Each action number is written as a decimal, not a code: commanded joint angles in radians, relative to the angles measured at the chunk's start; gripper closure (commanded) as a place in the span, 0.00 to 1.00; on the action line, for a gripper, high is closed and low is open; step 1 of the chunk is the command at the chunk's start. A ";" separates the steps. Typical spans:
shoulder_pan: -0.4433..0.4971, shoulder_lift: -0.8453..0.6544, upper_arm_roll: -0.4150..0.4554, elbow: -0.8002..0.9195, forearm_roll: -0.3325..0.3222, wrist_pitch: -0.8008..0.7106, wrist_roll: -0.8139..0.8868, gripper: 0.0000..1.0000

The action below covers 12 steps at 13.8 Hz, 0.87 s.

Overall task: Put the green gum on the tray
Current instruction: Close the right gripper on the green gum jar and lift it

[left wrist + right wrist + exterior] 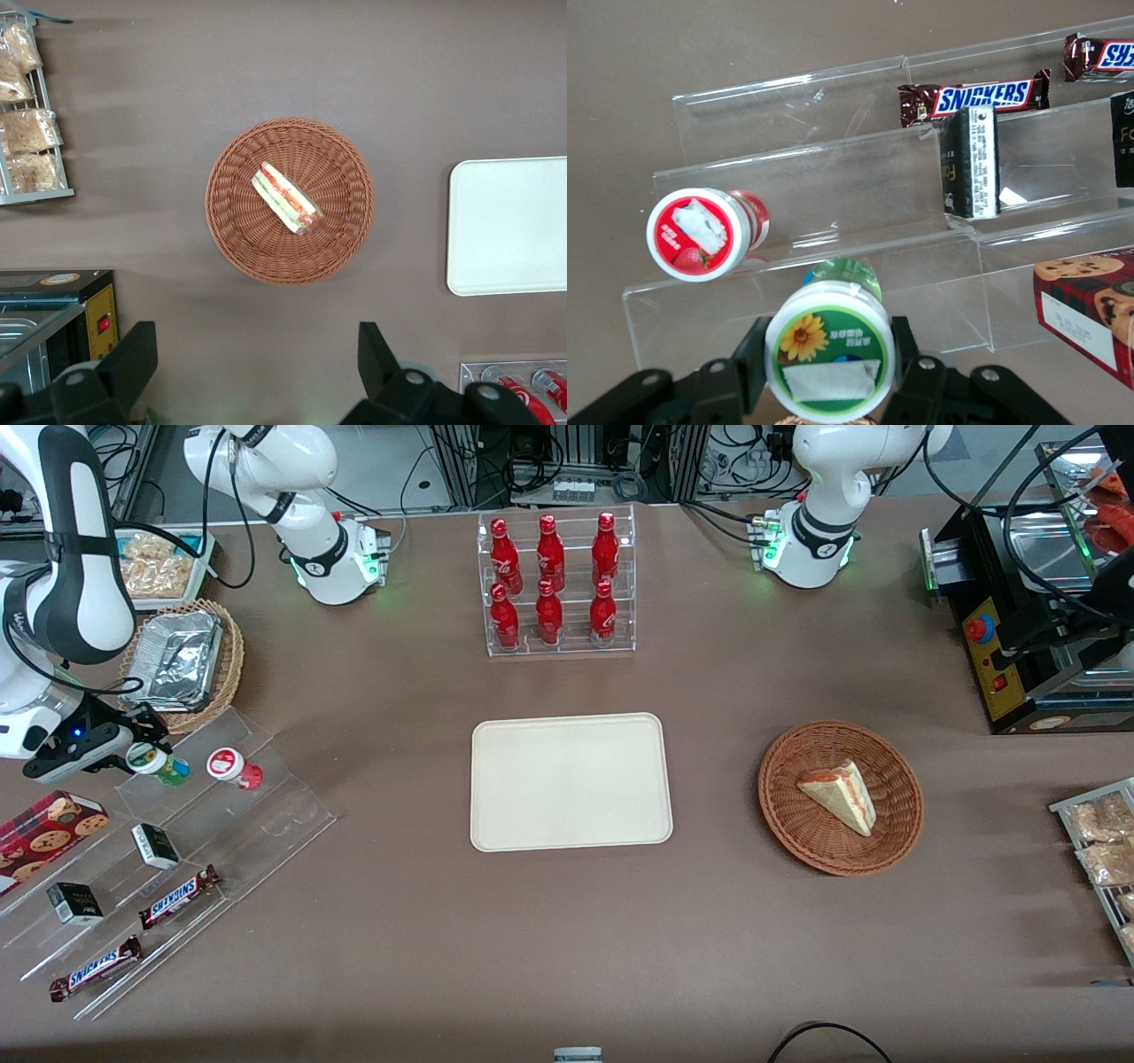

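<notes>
SNICKERS in white-blue letters on brown chocolate bar wrapper (976, 97), on lower step of clear acrylic stepped stand (833, 177). Second brown bar (1099, 55), same stand: only "SNI" in frame. From front view both wrappers (178, 896) (96, 967) read SNICKERS in full. Small black carton (971, 162), standing upright: white side panel with fine print, illegible. Another black box at edge (1123, 142): pale letters "Fo", rest cut off. Green gum's white lid label (830, 347): sunflower picture, small script unreadable.

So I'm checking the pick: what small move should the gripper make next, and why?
Probably lift straight up. The gripper looks shut on the green gum at the acrylic shelf, beside the red gum, and the tray sits bare toward the table's middle.
</notes>
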 commanded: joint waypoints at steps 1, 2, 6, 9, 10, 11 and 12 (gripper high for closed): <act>0.004 0.001 -0.002 0.020 0.022 0.004 -0.016 1.00; 0.006 0.001 0.002 0.033 0.022 -0.005 -0.008 1.00; 0.044 0.001 0.004 0.192 0.023 -0.195 0.032 1.00; 0.137 0.014 0.005 0.334 0.023 -0.379 0.174 1.00; 0.177 0.018 0.005 0.371 0.025 -0.422 0.238 1.00; 0.229 0.024 0.007 0.407 0.025 -0.469 0.318 1.00; 0.283 0.026 0.007 0.431 0.025 -0.503 0.407 1.00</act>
